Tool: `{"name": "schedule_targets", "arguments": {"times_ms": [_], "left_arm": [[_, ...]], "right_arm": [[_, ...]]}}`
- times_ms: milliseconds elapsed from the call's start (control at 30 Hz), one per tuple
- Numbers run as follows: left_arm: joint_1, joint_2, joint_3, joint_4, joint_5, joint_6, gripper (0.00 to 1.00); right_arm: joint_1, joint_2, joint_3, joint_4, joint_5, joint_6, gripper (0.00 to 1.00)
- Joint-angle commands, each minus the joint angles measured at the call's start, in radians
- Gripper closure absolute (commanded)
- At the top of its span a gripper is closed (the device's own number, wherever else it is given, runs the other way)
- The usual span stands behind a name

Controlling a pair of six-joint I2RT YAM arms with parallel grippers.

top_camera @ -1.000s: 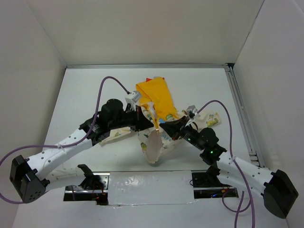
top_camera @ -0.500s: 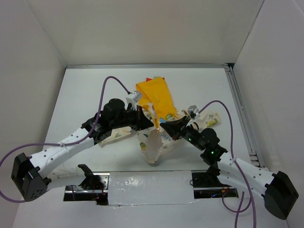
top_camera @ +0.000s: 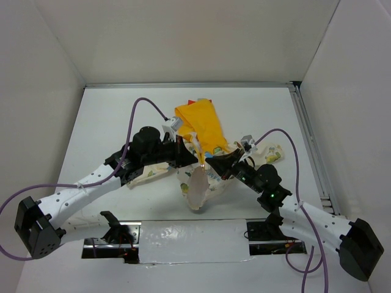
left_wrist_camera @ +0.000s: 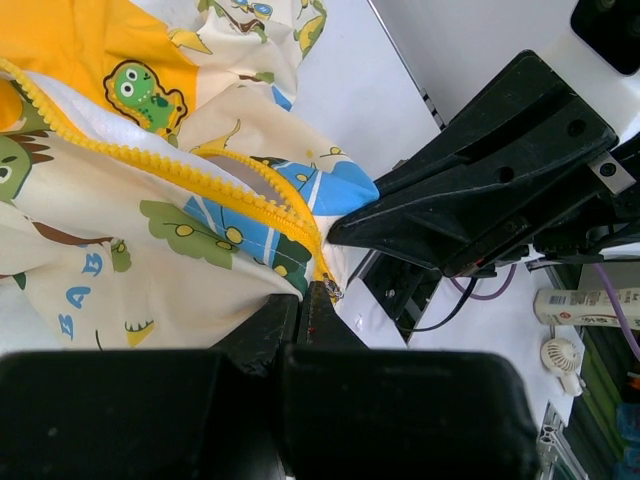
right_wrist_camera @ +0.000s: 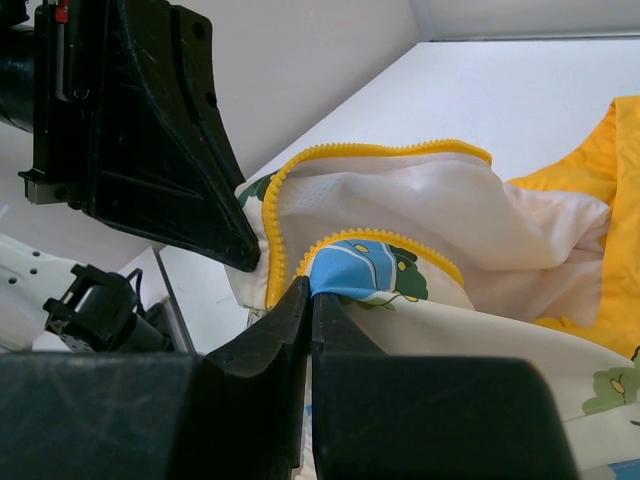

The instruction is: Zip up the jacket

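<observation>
The jacket [top_camera: 201, 131], cream with cartoon prints and a yellow-orange hood, is bunched in the middle of the table and lifted between both arms. Its yellow zipper [left_wrist_camera: 210, 180] runs open across the left wrist view. My left gripper [top_camera: 197, 157] is shut on the jacket's zipper edge at the lower end [left_wrist_camera: 306, 292], next to a small metal piece [left_wrist_camera: 328, 290]. My right gripper [top_camera: 211, 166] is shut on the other front edge of the jacket [right_wrist_camera: 312, 286], on a blue-printed fold by the yellow teeth [right_wrist_camera: 385, 240]. The two grippers are close together and face each other.
A white-taped strip [top_camera: 192, 241] lies along the table's near edge between the arm bases. White walls enclose the table on three sides, and a metal rail [top_camera: 308, 143] runs along the right side. Purple cables [top_camera: 143, 107] loop above both arms.
Between the earlier frames and now the left arm shifted slightly right. The jacket and the right arm look the same.
</observation>
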Motion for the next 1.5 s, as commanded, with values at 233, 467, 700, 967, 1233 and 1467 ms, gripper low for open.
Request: {"name": "schedule_targets", "arguments": {"times_ms": [233, 467, 700, 967, 1233, 1467], "left_arm": [[0.002, -0.017, -0.005, 0.075, 0.027, 0.009, 1.0], [0.002, -0.002, 0.011, 0.068, 0.014, -0.002, 1.0], [0.002, -0.014, 0.008, 0.07, 0.008, -0.006, 1.0], [0.003, -0.029, 0.009, 0.061, -0.009, -0.008, 1.0], [0.006, -0.023, 0.009, 0.067, -0.004, -0.01, 1.0], [0.009, -0.037, 0.012, 0.073, 0.001, -0.01, 1.0]], "right_arm": [[-0.007, -0.051, 0.013, 0.074, 0.073, 0.031, 1.0], [-0.007, -0.03, 0.019, 0.071, 0.04, 0.035, 1.0], [-0.008, -0.034, 0.02, 0.064, 0.019, 0.032, 1.0], [-0.007, -0.062, 0.017, 0.031, 0.024, 0.029, 1.0], [-0.007, -0.042, 0.037, 0.033, 0.01, 0.015, 1.0], [-0.007, -0.026, 0.04, 0.034, -0.019, 0.021, 1.0]]}}
